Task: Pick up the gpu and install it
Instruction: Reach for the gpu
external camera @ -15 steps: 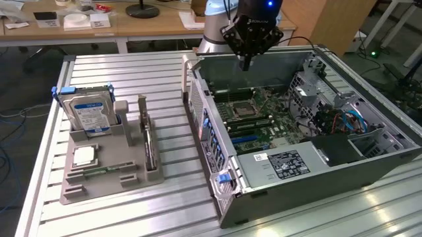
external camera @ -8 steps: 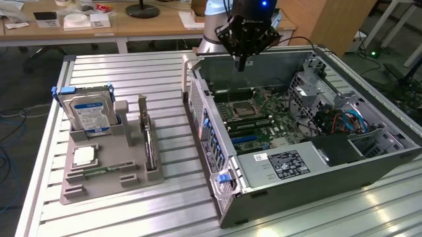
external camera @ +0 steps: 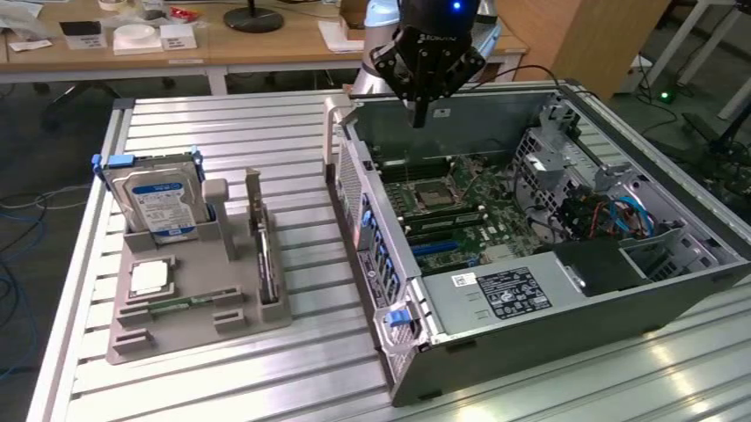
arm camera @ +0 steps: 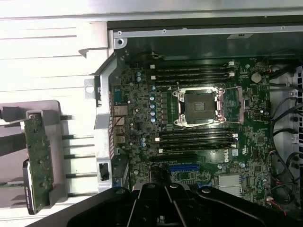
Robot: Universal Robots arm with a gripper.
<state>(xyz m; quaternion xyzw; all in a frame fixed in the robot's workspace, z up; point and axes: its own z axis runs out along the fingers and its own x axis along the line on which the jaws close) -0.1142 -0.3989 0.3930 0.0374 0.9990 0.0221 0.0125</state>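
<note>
The gripper hangs above the open computer case, near its back wall. Its two fingers are pressed together and point down. There is nothing between them. In the wrist view it looks straight down at the green board on the floor of the case.

The gpu is not in the case. It stands up on its thin edge in a slot of the grey holder, well apart from the gripper. The holder sits on the table at the exterior view's left, beside the case. In the wrist view the gpu's green board shows at the far left, well apart from the case wall.

A hard drive with a blue label stands at the far end of the same holder.

The table is shiny silver metal with long grooves running across it. Light shines off it near the front.

Behind the table are wooden desks with small white things and a black round stand on them. A tall wooden cupboard stands at the exterior view's right. Cables lie on the grey floor at the exterior view's left.
</note>
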